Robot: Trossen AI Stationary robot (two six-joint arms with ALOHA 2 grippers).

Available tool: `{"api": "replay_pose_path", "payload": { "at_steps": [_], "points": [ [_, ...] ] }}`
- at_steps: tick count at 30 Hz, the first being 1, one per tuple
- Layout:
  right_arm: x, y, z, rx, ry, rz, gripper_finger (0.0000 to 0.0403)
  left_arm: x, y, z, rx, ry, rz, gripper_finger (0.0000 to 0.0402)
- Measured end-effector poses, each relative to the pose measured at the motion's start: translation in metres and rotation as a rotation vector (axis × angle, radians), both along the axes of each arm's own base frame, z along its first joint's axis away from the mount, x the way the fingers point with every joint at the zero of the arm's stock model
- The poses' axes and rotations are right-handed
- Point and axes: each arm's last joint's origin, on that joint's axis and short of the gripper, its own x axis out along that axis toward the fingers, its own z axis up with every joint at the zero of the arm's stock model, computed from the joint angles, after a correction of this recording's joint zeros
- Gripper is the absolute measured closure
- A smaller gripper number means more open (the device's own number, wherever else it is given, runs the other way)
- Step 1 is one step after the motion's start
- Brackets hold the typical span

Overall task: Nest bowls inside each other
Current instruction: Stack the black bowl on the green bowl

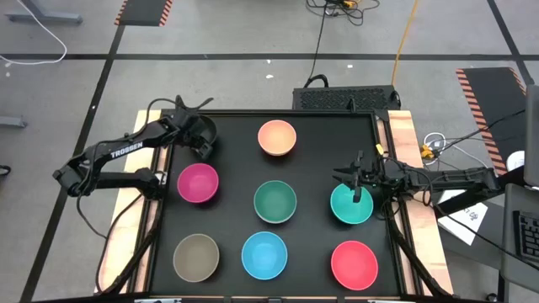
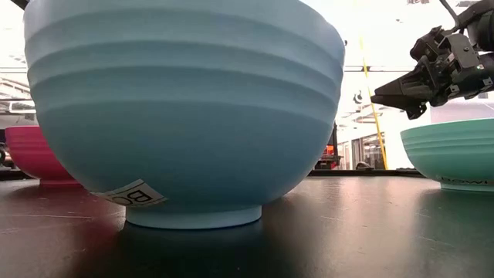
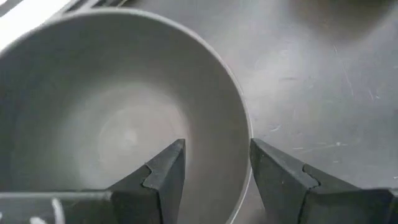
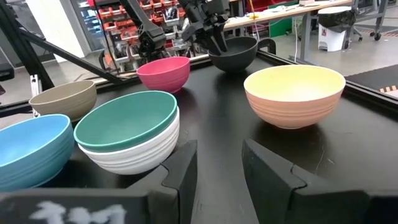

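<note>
Jaws of the left gripper (image 3: 214,174) straddle the black bowl's (image 1: 200,131) rim near the table's (image 1: 236,181) far-left corner, seemingly ready to lift. Right gripper (image 1: 351,180) hovers part-open and empty over the teal bowl (image 1: 351,206).

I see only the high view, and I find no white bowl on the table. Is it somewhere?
Observer: Yes. The right wrist view shows the white bowl under the dark green bowl; the green one sits nested inside it.
Operator: What does the left arm do at the far corner?
Observer: In its wrist view, the left gripper straddles the rim of the black bowl, one jaw inside and one outside, not closed on it.
Operator: Does the right arm touch the bowl below it?
Observer: No. In the low view, the right gripper hangs clear above the rim of the teal bowl.
</note>
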Motion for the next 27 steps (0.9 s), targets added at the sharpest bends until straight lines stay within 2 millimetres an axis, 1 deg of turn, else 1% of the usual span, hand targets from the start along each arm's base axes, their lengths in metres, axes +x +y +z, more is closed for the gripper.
{"api": "replay_pose_path", "payload": {
  "at_steps": [8, 15, 27],
  "points": [
    [0.0001, 0.0007, -0.0004, 0.01, 0.003, 0.022, 0.0287, 0.0005, -0.0006, 0.0008, 0.01, 0.01, -0.028, 0.022],
    [0.0001, 0.0007, -0.0005, 0.01, 0.004, 0.023, 0.0287, 0.0063, -0.0027, 0.0097, 0.023, 0.011, -0.069, 0.022],
    [0.0001, 0.0007, -0.0005, 0.011, 0.004, 0.023, 0.0287, 0.0049, -0.0054, 0.0081, -0.001, 0.041, -0.052, 0.022]
  ]
}}
